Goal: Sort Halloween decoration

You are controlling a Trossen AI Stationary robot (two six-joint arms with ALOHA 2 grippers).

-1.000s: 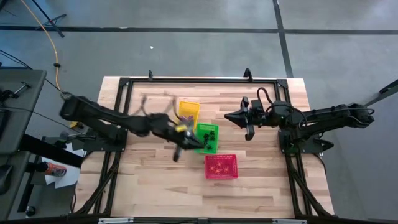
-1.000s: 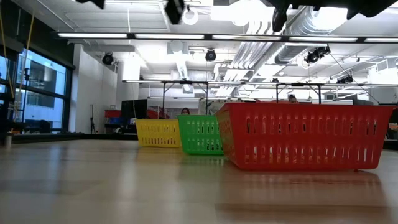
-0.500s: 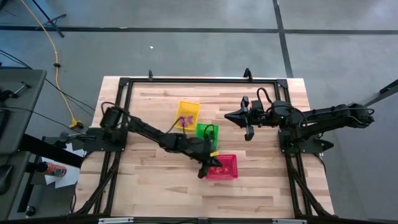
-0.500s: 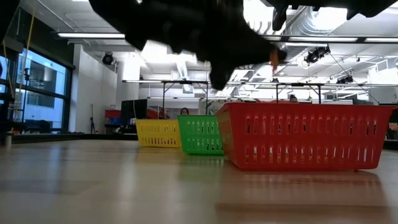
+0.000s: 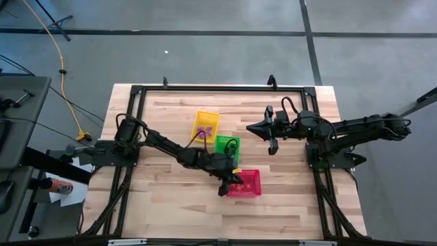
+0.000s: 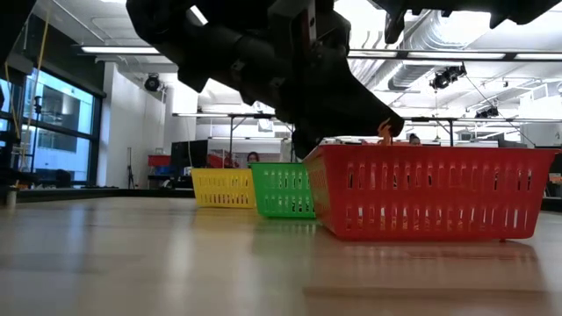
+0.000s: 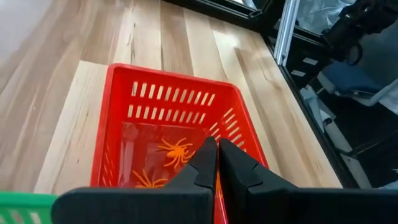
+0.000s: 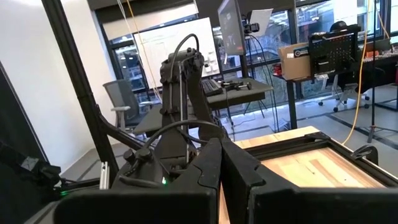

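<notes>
Orange spider trinkets (image 7: 174,150) lie in the red basket (image 5: 247,183), purple ones (image 5: 203,130) sit in the yellow basket (image 5: 207,119), dark ones (image 5: 231,147) in the green basket (image 5: 223,143) – sorting looks well along, with no loose pieces in sight on the worktop (image 5: 164,198). The left gripper (image 5: 227,185) hangs right at the red basket's rim, jaws pressed shut; a small orange piece (image 6: 385,132) shows at its tip in the low view, so one drop seems left. The right gripper (image 5: 273,145) waits above the worktop just right of its middle, jaws shut on nothing
</notes>
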